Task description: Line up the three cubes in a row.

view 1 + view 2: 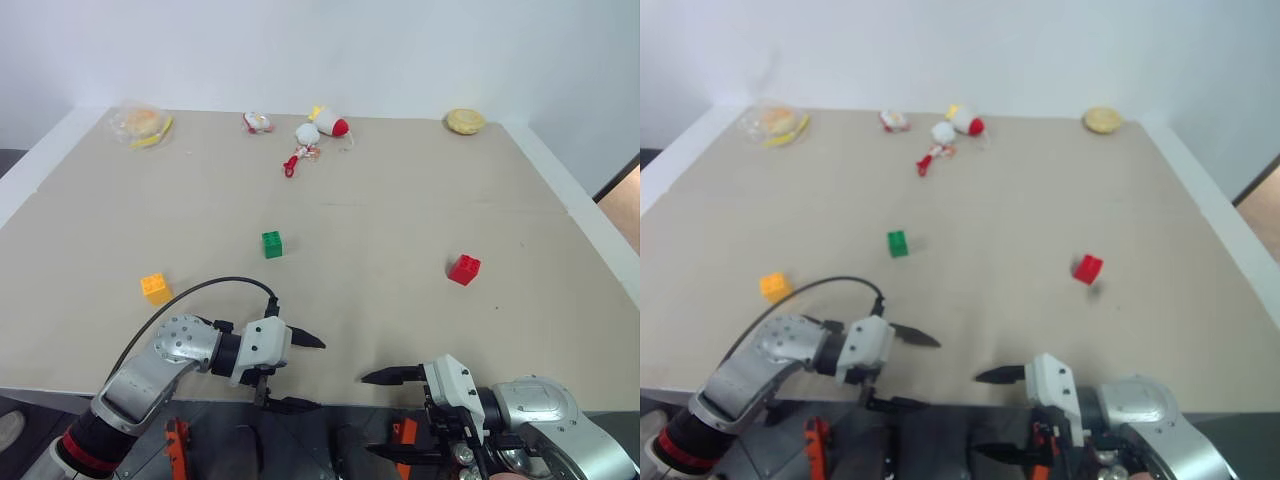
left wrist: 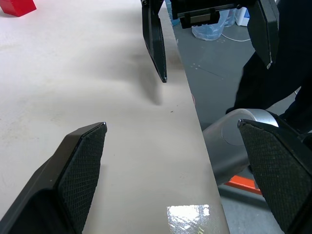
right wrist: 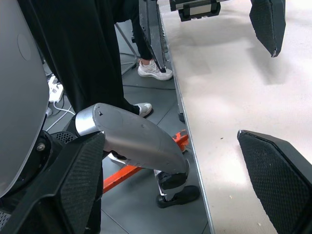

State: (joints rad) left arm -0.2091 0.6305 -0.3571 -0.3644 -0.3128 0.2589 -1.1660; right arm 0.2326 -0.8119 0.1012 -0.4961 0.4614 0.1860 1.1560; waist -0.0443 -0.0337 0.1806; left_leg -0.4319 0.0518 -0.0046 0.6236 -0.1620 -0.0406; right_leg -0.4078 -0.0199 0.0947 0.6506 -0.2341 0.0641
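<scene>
Cubes not yet lined up; nothing is held.
Green studded plastic cube (image 1: 272,244), red one (image 1: 464,269) and orange-yellow one (image 1: 155,288) lie well apart; left gripper (image 1: 296,372) and right gripper (image 1: 386,414) are spread empty at the near edge.

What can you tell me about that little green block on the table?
The green cube is a small plastic-looking building block with round studs on top. It sits upright and flat on the beige table, near the middle. Nothing touches it: it stands apart from the orange and red blocks, and both grippers are well short of it.
</scene>
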